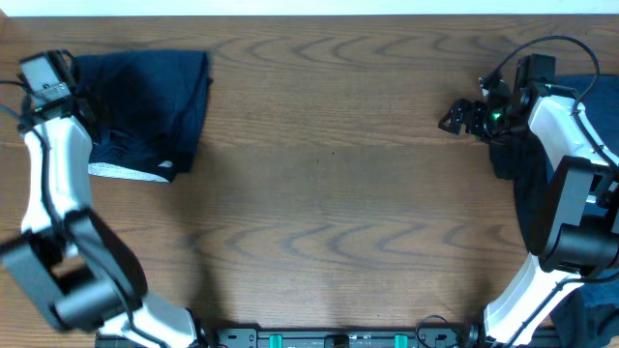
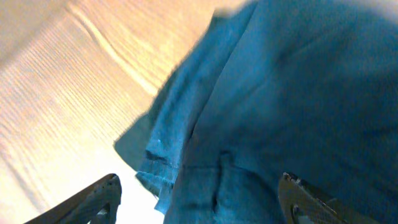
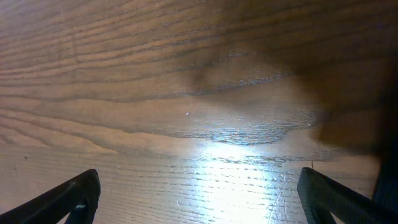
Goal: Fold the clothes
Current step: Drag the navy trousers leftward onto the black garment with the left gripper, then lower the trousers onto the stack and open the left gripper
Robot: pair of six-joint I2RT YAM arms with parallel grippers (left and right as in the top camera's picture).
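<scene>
A dark navy garment (image 1: 145,101) lies folded at the table's back left, with a strip of white lining (image 1: 126,171) along its near edge. In the left wrist view my left gripper (image 2: 199,182) hangs open just over this garment (image 2: 292,99), one finger (image 2: 102,194) off the cloth's edge and the other (image 2: 305,196) over the fabric, gripping nothing. More dark clothes (image 1: 537,193) are heaped at the right edge under the right arm. My right gripper (image 1: 455,118) stands wide open to the left of that heap, and only bare wood shows between its fingertips (image 3: 199,180).
The wooden table (image 1: 329,193) stretches between the two arms. The left arm's white link (image 1: 44,174) runs along the left edge beside the folded garment. A pale strip of the table's far edge (image 1: 309,8) runs along the top.
</scene>
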